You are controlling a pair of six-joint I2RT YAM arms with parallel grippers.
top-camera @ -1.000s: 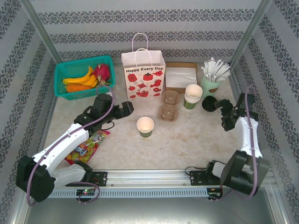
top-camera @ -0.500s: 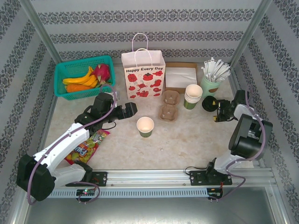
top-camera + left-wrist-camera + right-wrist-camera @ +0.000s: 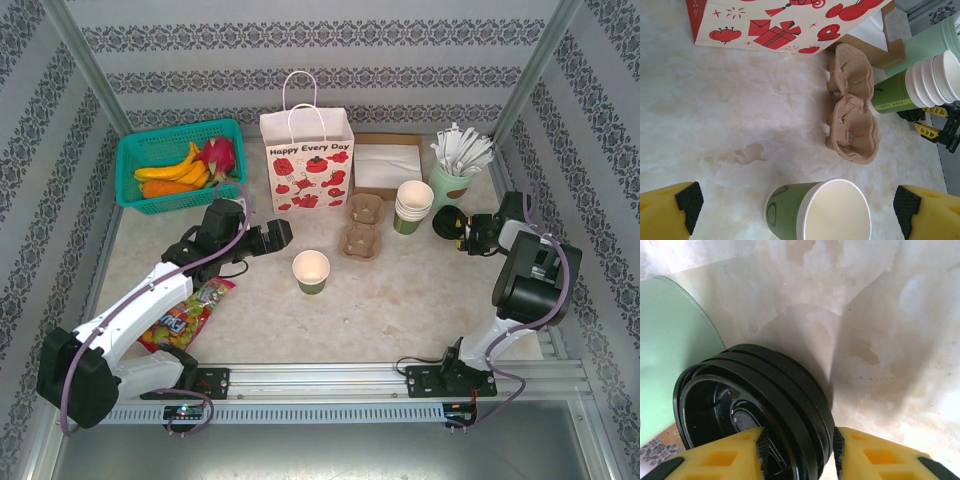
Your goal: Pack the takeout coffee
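Observation:
The takeout coffee cup [image 3: 311, 271], dark green paper, stands upright mid-table with an open top and no lid on it. My left gripper [image 3: 279, 234] hovers open just left of and behind it; in the left wrist view the cup [image 3: 790, 215] sits low between the two yellow fingers [image 3: 670, 212], untouched. A short stack of black plastic lids [image 3: 447, 222] lies at the right, beside the pale green cup. My right gripper [image 3: 466, 236] has closed on that stack: one pad sits inside the lids [image 3: 765, 390], the other against their outer wall [image 3: 800, 442].
A red-printed gift bag [image 3: 307, 160] stands at the back centre, a brown cardboard cup carrier [image 3: 364, 225] in front of it. Stacked paper cups [image 3: 412, 207], a pale green cup of white sticks [image 3: 455, 170], a napkin box [image 3: 388, 165], a teal fruit basket [image 3: 180, 165], a candy packet [image 3: 185, 310].
The right arm folded in toward the black lids and its jaws narrowed from wide open onto the stack. The left gripper edged slightly right; it stays open.

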